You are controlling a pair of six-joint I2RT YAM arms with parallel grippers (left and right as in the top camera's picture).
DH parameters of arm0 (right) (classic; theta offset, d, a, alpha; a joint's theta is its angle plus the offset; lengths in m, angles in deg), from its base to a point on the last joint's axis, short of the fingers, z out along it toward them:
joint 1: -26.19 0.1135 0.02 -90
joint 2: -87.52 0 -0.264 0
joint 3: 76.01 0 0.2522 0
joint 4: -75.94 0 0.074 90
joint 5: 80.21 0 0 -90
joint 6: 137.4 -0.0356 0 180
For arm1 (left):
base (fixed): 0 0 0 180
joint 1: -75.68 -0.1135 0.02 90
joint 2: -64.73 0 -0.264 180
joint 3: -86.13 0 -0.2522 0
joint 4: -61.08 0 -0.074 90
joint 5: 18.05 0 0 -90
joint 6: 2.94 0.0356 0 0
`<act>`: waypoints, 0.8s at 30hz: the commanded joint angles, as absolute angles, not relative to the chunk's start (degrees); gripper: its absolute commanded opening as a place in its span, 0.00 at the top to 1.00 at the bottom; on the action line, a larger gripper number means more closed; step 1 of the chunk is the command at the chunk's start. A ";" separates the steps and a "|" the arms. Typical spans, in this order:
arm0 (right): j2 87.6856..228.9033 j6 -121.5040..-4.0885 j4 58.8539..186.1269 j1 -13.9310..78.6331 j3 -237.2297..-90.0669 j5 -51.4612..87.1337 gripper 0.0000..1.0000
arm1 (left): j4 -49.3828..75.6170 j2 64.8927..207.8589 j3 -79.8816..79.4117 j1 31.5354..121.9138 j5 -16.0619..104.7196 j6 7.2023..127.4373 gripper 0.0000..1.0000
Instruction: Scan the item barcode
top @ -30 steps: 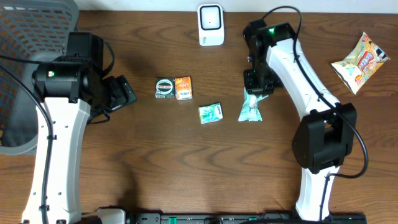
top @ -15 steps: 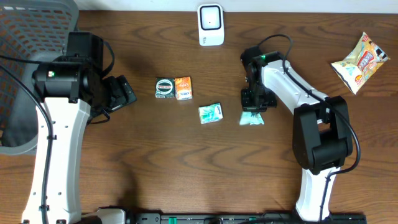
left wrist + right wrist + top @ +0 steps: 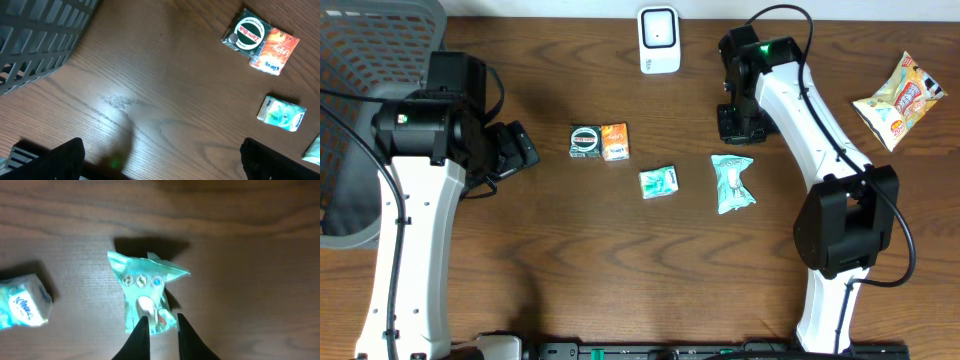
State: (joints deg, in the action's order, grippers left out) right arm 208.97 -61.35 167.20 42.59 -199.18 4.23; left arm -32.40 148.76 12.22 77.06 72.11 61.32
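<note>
Wood table (image 3: 620, 260) — teal packet (image 3: 731, 183) loose; right gripper (image 3: 161, 318) apparently barely parted.

Dark brown wood-grain table (image 3: 620, 270) under me, fills nearly the whole overhead pic. Grain runs L to R, finish a bit glossy. Grey slatted plastic basket (image 3: 365, 60) sits at the far-L corner; its ribbed wall shows top-L in my left wrist cam too. Thin pale strip (image 3: 540, 8) beyond the far edge, wall or floor, can't tell. Soft glare patch (image 3: 120, 105) on the wood. In my right wrist cam the wood looks greyer & dimmer.
</note>
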 commanded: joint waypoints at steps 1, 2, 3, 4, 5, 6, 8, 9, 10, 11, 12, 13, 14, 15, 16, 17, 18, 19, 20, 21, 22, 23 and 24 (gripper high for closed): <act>208.86 -60.65 164.42 42.90 -195.26 4.95 0.87 | -32.77 149.06 12.29 77.02 72.46 60.80 0.03; 208.93 -60.63 163.20 42.90 -193.84 5.94 0.87 | -32.77 149.06 12.29 77.04 72.46 60.80 0.02; 208.99 -60.63 162.15 42.90 -192.60 6.90 0.87 | -32.77 149.06 12.29 77.02 72.46 60.80 0.02; 209.04 -60.63 160.93 42.90 -191.02 8.14 0.87 | -32.77 149.06 12.29 77.02 72.46 60.80 0.02; 209.04 -60.63 159.90 42.90 -189.65 8.97 0.87 | -32.77 149.06 12.29 77.02 72.46 60.80 0.02; 209.04 -60.70 158.39 42.90 -187.88 9.39 0.87 | -32.77 149.06 12.29 77.02 72.46 60.80 0.03; 209.04 -61.73 155.22 42.90 -184.64 9.30 0.90 | -32.77 149.06 12.29 77.02 72.46 60.80 0.02; 209.04 -61.77 153.14 42.90 -182.83 9.34 0.90 | -32.77 149.06 12.29 77.02 72.46 60.80 0.03; 209.04 -62.16 151.42 42.90 -181.41 9.32 0.90 | -32.77 149.06 12.29 77.04 72.46 60.80 0.02; 209.04 -62.38 148.97 42.90 -179.68 9.32 0.90 | -32.77 149.06 12.29 77.02 72.46 60.80 0.02; 209.04 -62.38 146.85 42.90 -178.43 9.30 0.90 | -32.77 149.06 12.29 77.04 72.46 60.80 0.03; 209.04 -62.38 144.75 42.88 -177.43 9.30 0.89 | -32.77 149.06 12.29 77.02 72.46 60.80 0.02; 209.04 -62.36 142.94 42.88 -176.99 9.28 0.89 | -32.77 149.06 12.29 77.02 72.46 60.80 0.02; 209.04 -62.29 141.63 42.72 -177.19 9.24 0.89 | -32.77 149.06 12.29 77.02 72.46 60.80 0.02; 209.01 -62.29 141.32 42.61 -177.95 8.69 0.89 | -32.77 149.06 12.29 77.02 72.46 60.80 0.03; 208.90 -62.18 142.35 42.37 -179.79 7.86 0.89 | -32.77 149.06 12.29 77.04 72.46 60.80 0.02; 208.90 -61.86 144.53 42.13 -182.39 7.18 0.89 | -32.77 149.06 12.29 77.04 72.46 60.80 0.02; 208.90 -61.86 146.78 41.91 -184.88 6.70 0.89 | -32.77 149.06 12.29 77.02 72.46 60.80 0.02; 208.90 -61.64 150.08 41.61 -188.44 6.72 0.89 | -32.77 149.06 12.29 77.02 72.46 60.80 0.02; 208.90 -61.48 152.88 41.43 -191.33 6.79 0.87 | -32.77 149.06 12.29 77.02 72.46 60.80 0.02; 208.90 -61.46 156.40 41.26 -194.59 6.92 0.86 | -32.77 149.06 12.29 77.04 72.46 60.80 0.02; 208.90 -61.46 160.27 41.24 -197.62 7.18 0.86 | -32.77 149.06 12.29 77.04 72.46 60.80 0.03; 208.90 -61.46 163.85 41.24 -199.99 7.40 0.85 | -32.77 149.06 12.29 77.04 72.46 60.80 0.02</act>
